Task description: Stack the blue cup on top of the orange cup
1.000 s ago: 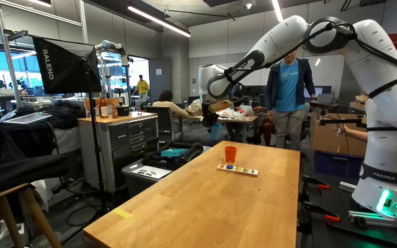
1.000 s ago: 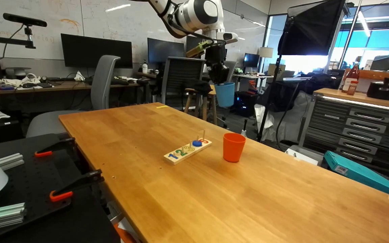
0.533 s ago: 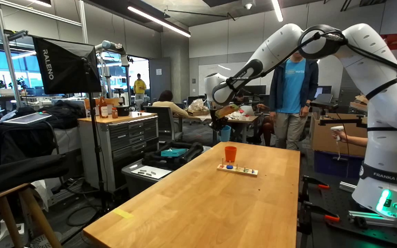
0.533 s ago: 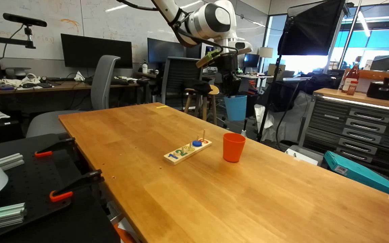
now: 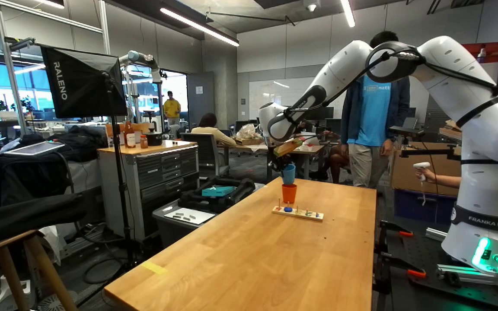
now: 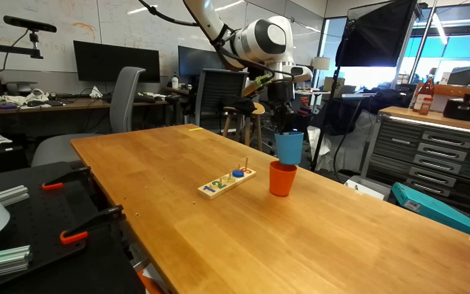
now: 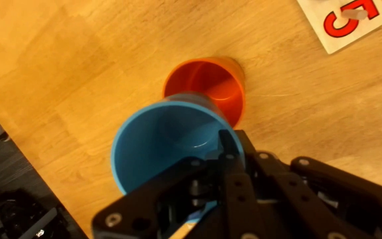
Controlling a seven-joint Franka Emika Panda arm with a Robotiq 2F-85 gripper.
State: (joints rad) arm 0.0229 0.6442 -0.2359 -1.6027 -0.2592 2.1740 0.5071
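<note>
The tool (image 7: pixel 233 136) grips the wall of the blue cup (image 6: pixel 289 149), one finger inside, one outside. The cup is mouth up over the orange cup (image 6: pixel 282 179), which stands on the counter (image 6: pixel 320 237) near a numbered peg board (image 6: pixel 227 183); contact between the cups cannot be told.

Wrist view close at gripper (image 7: pixel 233 136), facing down, in an exterior view well apart, facing it along table (image 5: pixel 240 255), in an exterior view nearer, facing it diagonally above orange cup (image 6: pixel 282 179), both shared by all.
</note>
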